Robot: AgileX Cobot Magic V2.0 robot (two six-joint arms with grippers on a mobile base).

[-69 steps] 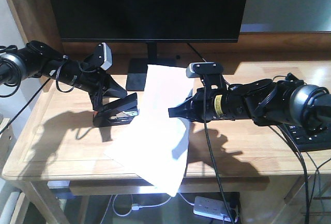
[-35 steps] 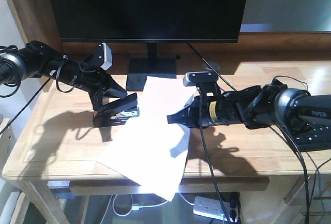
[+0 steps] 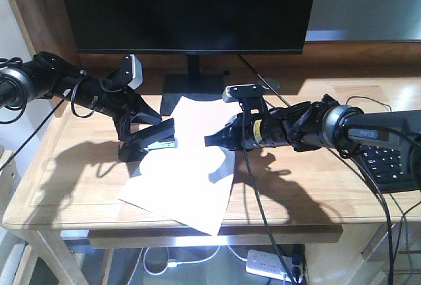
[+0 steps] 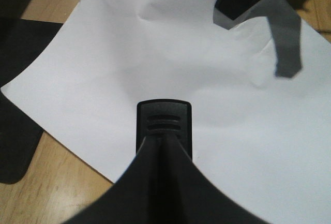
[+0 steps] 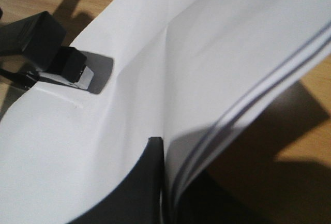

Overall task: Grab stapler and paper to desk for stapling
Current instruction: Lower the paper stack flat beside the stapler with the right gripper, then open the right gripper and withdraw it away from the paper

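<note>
Sunlit light oak wooden worktop (image 3: 79,186), big black monitor (image 3: 191,8) at twelve o'clock, black keyboard (image 3: 395,163) at three, white power strip (image 3: 270,263) beneath. The left gripper (image 3: 131,126) is clamped on the small black stapler (image 3: 150,141), whose nose sits over the nine o'clock edge of the white paper stack (image 3: 181,180). The right gripper (image 3: 214,141) pinches the paper's three o'clock edge, holding it raised. The arm lettering is too blurred to read.

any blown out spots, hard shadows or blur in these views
Front view: sunlight washes the paper to near featureless white; sharp dark shadows lie on the desk. Left wrist view: the gripper near the lens is a soft black mass; a crisp grey shadow crosses the paper. Right wrist view: sheet edges read clearly, the right gripper at the bottom is a dark blur.
</note>
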